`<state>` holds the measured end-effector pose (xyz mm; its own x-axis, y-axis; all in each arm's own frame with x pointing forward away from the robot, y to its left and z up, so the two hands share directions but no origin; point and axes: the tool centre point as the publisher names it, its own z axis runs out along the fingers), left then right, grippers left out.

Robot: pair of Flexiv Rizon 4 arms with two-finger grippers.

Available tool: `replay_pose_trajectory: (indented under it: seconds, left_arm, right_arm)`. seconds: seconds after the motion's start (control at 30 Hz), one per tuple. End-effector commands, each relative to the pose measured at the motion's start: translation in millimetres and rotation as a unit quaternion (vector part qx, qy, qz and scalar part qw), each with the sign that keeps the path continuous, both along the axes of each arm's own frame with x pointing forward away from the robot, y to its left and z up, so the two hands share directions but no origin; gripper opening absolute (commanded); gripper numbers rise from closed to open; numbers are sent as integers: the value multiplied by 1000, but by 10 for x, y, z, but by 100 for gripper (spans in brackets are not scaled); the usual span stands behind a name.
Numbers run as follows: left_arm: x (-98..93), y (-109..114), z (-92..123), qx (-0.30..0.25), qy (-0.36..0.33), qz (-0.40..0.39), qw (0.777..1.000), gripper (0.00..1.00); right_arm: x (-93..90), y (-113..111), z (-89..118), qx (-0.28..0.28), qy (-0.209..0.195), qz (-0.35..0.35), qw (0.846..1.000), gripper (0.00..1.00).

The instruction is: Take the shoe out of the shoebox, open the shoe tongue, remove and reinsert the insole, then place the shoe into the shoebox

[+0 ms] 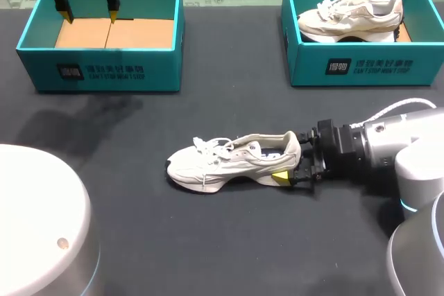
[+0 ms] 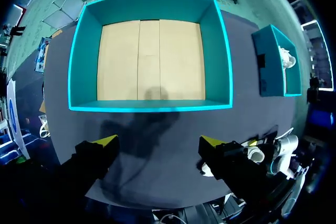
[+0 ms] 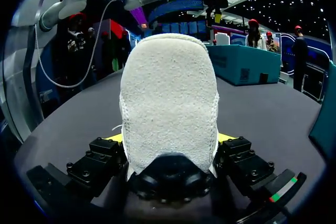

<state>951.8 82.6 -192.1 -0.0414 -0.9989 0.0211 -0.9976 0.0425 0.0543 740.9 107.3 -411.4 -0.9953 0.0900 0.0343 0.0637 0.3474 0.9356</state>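
Now, on the tabletop [image 1: 229, 240], with the empty shoebox [image 1: 104, 71] just beyond our spread left claw [image 1: 89, 13], our right claw [image 1: 295, 164] pinches the shoe [image 1: 222, 161] by its heel, which we should hold firm and level while the tongue gets opened.

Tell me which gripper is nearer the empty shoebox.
Left. The left gripper hangs just in front of the empty shoebox; the right gripper grips the shoe by its heel, far from that box.

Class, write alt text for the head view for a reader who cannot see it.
The right tool grips the heel of a white lace-up sneaker lying on the dark grey table. The left tool hangs open just in front of an empty teal cardboard shoebox; a second teal shoebox holds another white sneaker.
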Motion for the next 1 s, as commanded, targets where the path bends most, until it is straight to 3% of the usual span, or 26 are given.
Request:
replay_pose_trajectory:
  seconds: [0.03,0.13,0.57,1.0]
  left_arm:
    - [-247,-242,42,9,-6,-6,1000,100]
    - [-362,-432,87,17,2,-17,1000,100]
    - [-362,-432,87,17,2,-17,1000,100]
    - [-868,-1048,94,1,-5,-57,998,100]
  right_arm:
    - [18,2,-16,-2,0,0,1000,0]
    - [18,2,-16,-2,0,0,1000,0]
    - [18,2,-16,-2,0,0,1000,0]
    - [18,2,-16,-2,0,0,1000,0]
